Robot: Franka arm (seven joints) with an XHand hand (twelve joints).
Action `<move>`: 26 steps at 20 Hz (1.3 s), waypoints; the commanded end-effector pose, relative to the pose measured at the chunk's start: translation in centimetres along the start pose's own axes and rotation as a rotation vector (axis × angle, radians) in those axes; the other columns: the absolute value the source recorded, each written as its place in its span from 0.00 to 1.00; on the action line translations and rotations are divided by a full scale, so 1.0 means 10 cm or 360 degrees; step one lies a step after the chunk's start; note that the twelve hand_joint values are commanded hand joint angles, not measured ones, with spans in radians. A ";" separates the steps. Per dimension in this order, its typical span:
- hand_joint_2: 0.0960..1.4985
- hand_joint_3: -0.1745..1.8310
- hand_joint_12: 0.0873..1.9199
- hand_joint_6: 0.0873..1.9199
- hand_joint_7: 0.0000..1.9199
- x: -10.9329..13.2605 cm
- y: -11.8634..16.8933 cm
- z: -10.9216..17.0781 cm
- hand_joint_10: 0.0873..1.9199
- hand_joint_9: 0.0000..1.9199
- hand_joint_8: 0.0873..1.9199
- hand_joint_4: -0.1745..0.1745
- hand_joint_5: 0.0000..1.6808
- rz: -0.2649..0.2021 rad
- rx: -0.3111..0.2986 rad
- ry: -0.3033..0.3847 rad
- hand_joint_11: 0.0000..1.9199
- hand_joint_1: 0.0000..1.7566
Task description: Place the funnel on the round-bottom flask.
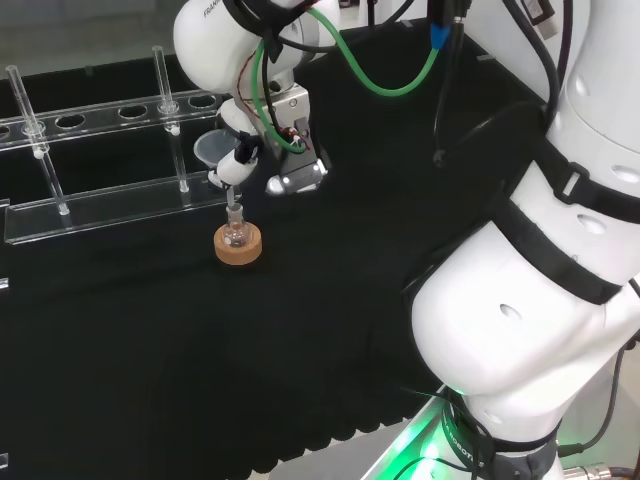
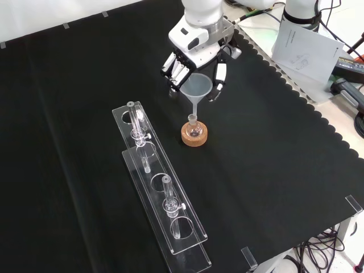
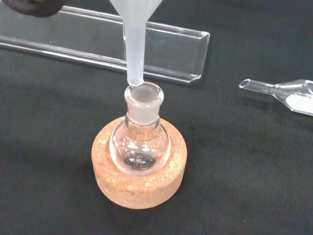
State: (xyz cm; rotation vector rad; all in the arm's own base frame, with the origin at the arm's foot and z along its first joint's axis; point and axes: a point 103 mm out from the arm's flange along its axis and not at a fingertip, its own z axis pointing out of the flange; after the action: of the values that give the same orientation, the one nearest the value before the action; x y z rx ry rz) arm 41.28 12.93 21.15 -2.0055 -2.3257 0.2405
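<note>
Front view, upper centre: the robot hand (image 2: 196, 54) has its fingers curled round the funnel (image 2: 196, 88), whose stem tip hangs just above the neck of the round-bottom flask (image 2: 194, 129) on its cork ring (image 2: 194, 137).

clear rack (image 2: 162, 193) with 2 tubes; papers (image 2: 301, 48) beyond the cloth (image 2: 68, 114)

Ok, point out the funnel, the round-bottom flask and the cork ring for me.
funnel (image 2: 196, 86): front view, on the cone's wall, between the hand's fingers.
round-bottom flask (image 3: 140, 147): wrist view, on the glass bulb.
cork ring (image 3: 139, 190): wrist view, on the ring's outer side wall below the flask.
</note>
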 end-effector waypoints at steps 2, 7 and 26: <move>0.50 0.36 0.66 0.30 0.37 0.00 0.03 0.04 0.32 0.48 0.41 0.26 0.34 0.0003 0.0005 -0.0007 0.25 0.43; 0.50 0.36 0.66 0.30 0.36 -0.01 0.05 0.08 0.32 0.48 0.41 0.26 0.34 0.0002 0.0012 -0.0003 0.25 0.43; 0.50 0.36 0.66 0.30 0.35 -0.03 0.10 0.32 0.31 0.46 0.41 0.25 0.33 -0.0006 0.0072 -0.0019 0.25 0.43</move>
State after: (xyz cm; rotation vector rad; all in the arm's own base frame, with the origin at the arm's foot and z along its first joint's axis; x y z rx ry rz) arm 41.83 12.22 18.52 -1.9980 -2.3029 0.2971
